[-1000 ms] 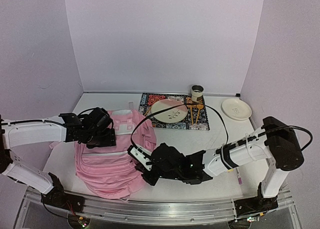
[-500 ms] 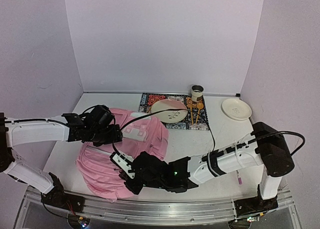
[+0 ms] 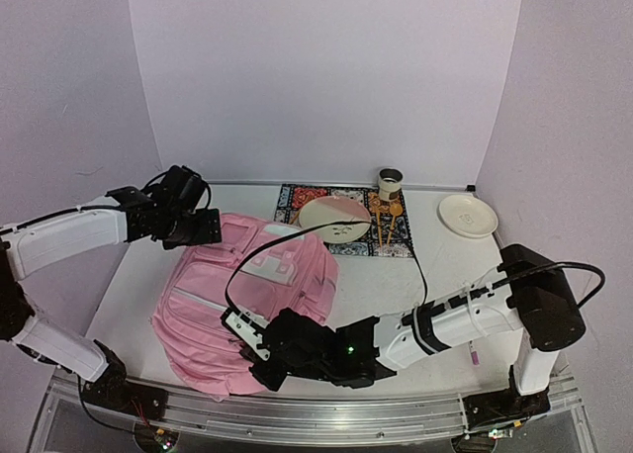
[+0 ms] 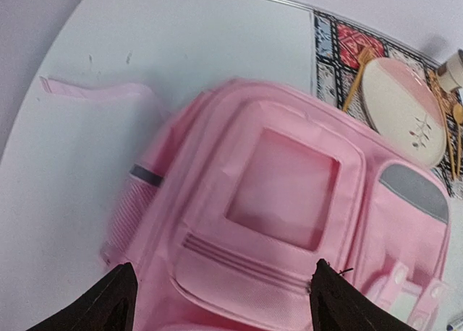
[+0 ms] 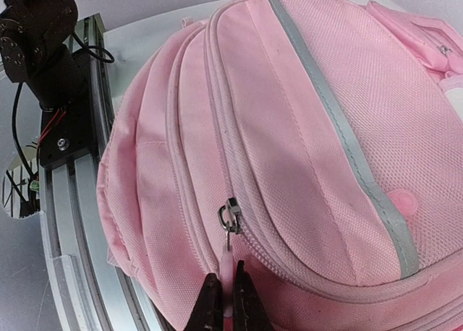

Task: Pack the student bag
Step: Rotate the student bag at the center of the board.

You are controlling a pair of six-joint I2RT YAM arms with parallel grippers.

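The student bag [image 3: 252, 295] is a big pink backpack lying flat on the table, its front pockets facing up. In the right wrist view its main zipper slider [image 5: 230, 217] hangs near the bag's [image 5: 311, 129] lower edge. My right gripper [image 5: 228, 302] is shut on the pink zipper pull [image 5: 231, 267], at the bag's near edge in the top view [image 3: 265, 367]. My left gripper [image 3: 206, 227] hovers over the far left end of the bag, jaws wide apart and holding nothing. Its wrist view has both fingertips [image 4: 116, 302] low in the frame, the bag [image 4: 282, 194] beneath them.
Behind the bag lies a patterned placemat [image 3: 297, 198] with a plate [image 3: 334, 219], wooden utensils [image 3: 388, 221] and a small cup [image 3: 390, 184]. A white dish [image 3: 467, 215] sits at the back right. A pen [image 3: 475, 354] lies near the right arm's base. The metal rail [image 5: 72, 222] borders the table's near edge.
My left gripper has let go of the bag, opened wider and pulled back to the far left. My right gripper has moved left along the bag's near edge with the zipper pull.
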